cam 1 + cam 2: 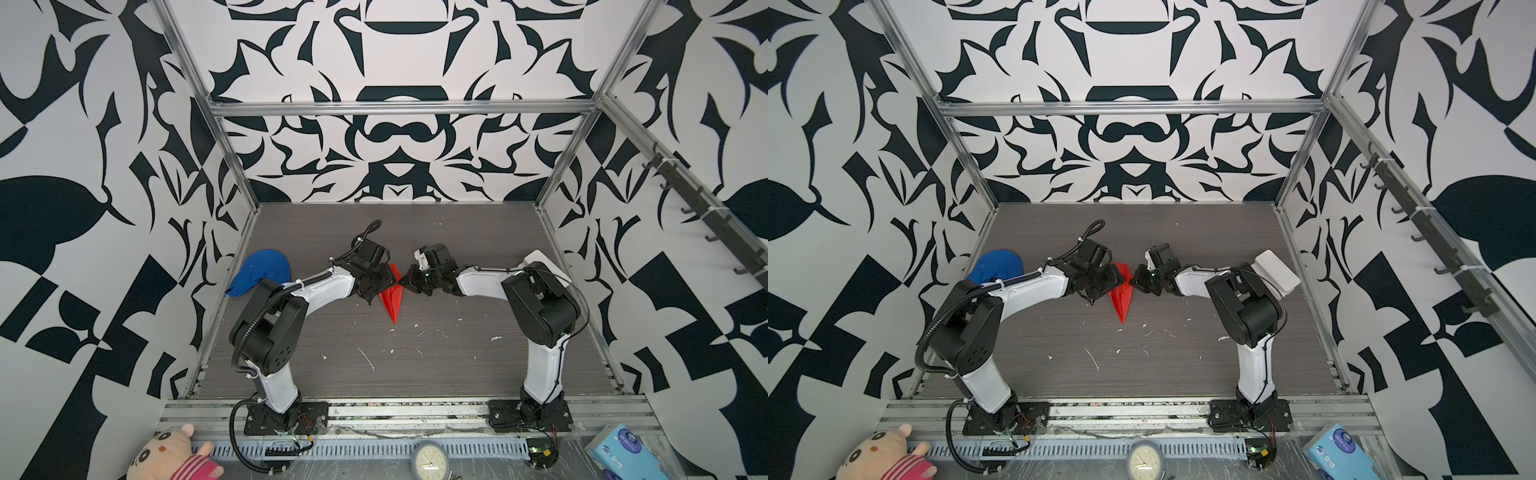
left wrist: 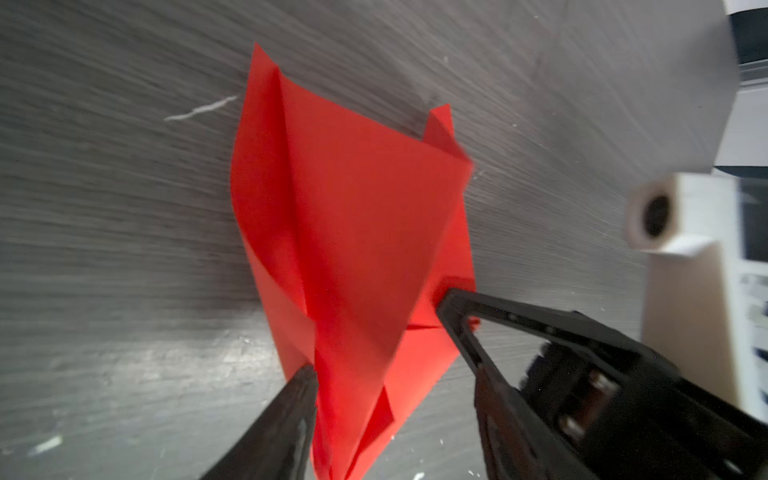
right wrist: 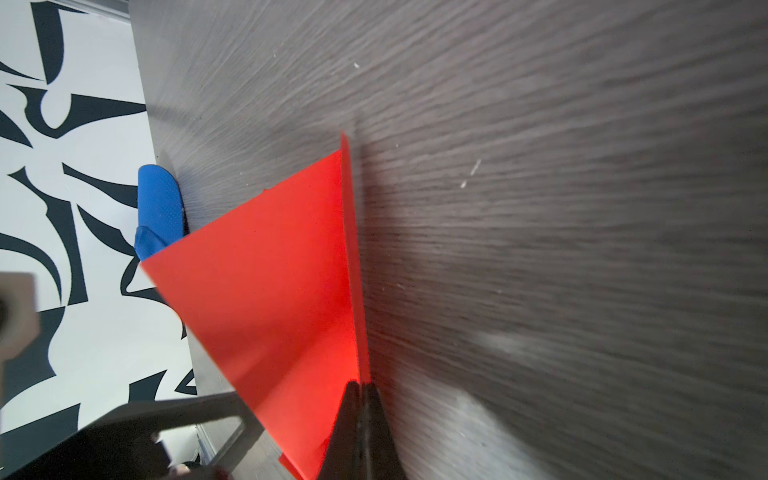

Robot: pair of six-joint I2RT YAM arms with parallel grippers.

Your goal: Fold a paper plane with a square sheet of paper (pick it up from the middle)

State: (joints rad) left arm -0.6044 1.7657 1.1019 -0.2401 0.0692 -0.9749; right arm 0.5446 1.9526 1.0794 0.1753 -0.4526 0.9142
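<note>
Centre of the table [image 1: 415, 374], and both arms meet over the paper plane [image 1: 392, 301]. It's a narrow red dart, its nose pointing toward the near edge in both top views and its wide tail up between the two grippers.

The right gripper [image 3: 361, 386] is clamped tight. In the right wrist view the two black fingers are pressed together on the plane [image 3: 282, 291], right on the folded spine, with one wing fanning out flat to the side.

Over to the left gripper [image 2: 374, 336]. Its fingers stand partway apart, one tip at the lower edge of the paper and the other just clear of its right side. The layers of the plane [image 2: 357, 232] sit between them. That is a straddle, not a pinch.

In a top view the left gripper [image 1: 1106, 282] and right gripper [image 1: 1136, 280] are nearly nose to nose, with the plane [image 1: 1122, 297] sandwiched between. Whether the nose rests on the table, I cannot tell.

Off to the left edge lies a blue cap [image 1: 259, 270], well clear of the action. A white box [image 1: 1277, 270] sits behind the right arm.
</note>
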